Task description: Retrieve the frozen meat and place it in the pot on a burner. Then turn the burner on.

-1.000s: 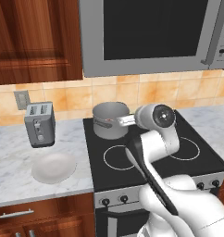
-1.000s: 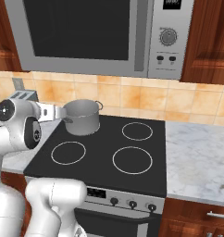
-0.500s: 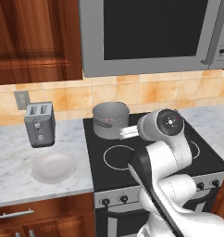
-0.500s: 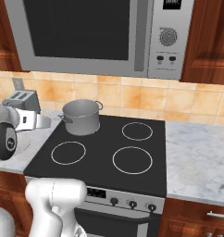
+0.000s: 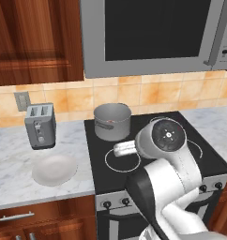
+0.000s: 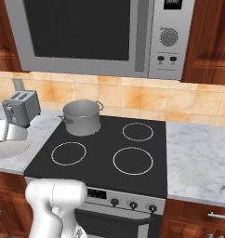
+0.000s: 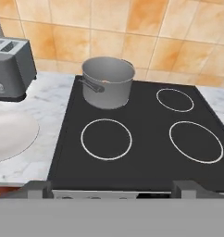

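Since a second ago, my arm has swung back from the pot and now hangs well above the stove's front edge. In the hand view, going left to right, I see the toaster at upper left, the white plate below it, then the pot upright on the back-left burner, handle pointing left-front. A reddish bit shows inside it. My gripper stands released, fingertips wide apart.

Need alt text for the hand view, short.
A grey pot stands on the back-left burner of a black four-burner stovetop, seen from the front edge. Left of the stove, on the marble counter, are a toaster and a white plate.
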